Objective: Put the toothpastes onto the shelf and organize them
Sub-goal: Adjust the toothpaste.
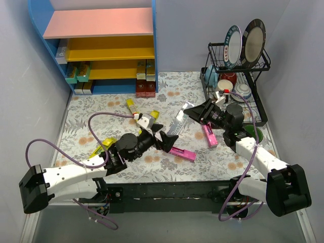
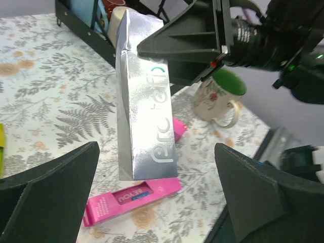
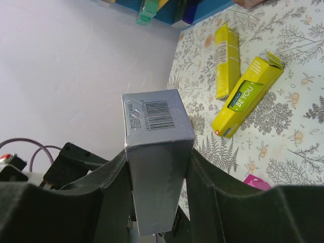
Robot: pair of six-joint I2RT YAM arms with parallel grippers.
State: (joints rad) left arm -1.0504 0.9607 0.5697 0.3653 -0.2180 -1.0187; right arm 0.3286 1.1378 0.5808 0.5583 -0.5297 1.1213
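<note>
The silver toothpaste box (image 1: 178, 121) is off the shelf (image 1: 96, 23): it hangs in front of the shelf and toward its right, tilted above the floral table (image 1: 83, 119). The right gripper (image 1: 195, 112) is clamped on the box's upper end, with the barcode face toward its wrist camera. The left gripper (image 1: 159, 136) is spread wide, one finger on each side of the box's lower end, apart from it. A magenta box (image 1: 182, 153) lies flat beneath. Two yellow boxes (image 3: 226, 61) lie nearer the shelf front. More boxes (image 1: 146, 83) stand in the shelf's lower bays.
</note>
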